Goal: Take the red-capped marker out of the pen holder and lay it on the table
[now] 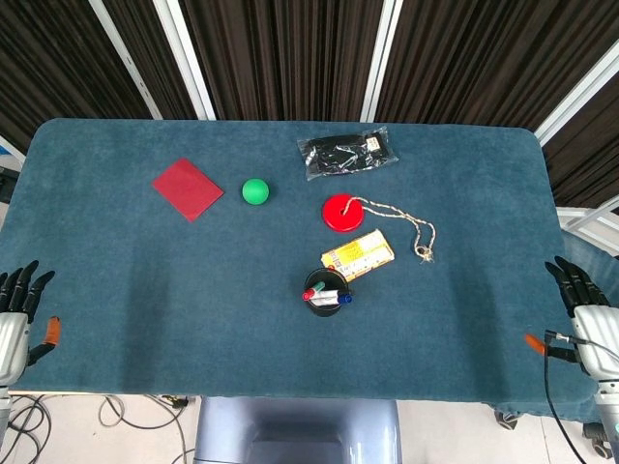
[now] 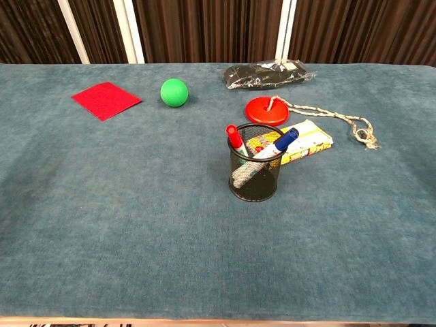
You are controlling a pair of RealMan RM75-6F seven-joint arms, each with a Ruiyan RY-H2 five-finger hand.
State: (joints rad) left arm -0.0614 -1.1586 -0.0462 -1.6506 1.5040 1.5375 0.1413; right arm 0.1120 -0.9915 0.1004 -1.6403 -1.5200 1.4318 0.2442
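A black mesh pen holder (image 2: 255,178) (image 1: 327,292) stands near the middle of the blue table. The red-capped marker (image 2: 235,140) (image 1: 309,293) leans in its left side, and a blue-capped marker (image 2: 283,139) leans to the right. My left hand (image 1: 14,319) hangs off the table's left front corner with fingers spread and nothing in it. At the right front corner my right hand (image 1: 586,314) is also open and holds nothing. Both hands are far from the holder and show only in the head view.
Behind the holder lie a yellow card packet (image 2: 294,143), a red disc with a rope (image 2: 267,110), a black bagged item (image 2: 266,74), a green ball (image 2: 174,92) and a red square (image 2: 105,99). A cable runs by my right wrist.
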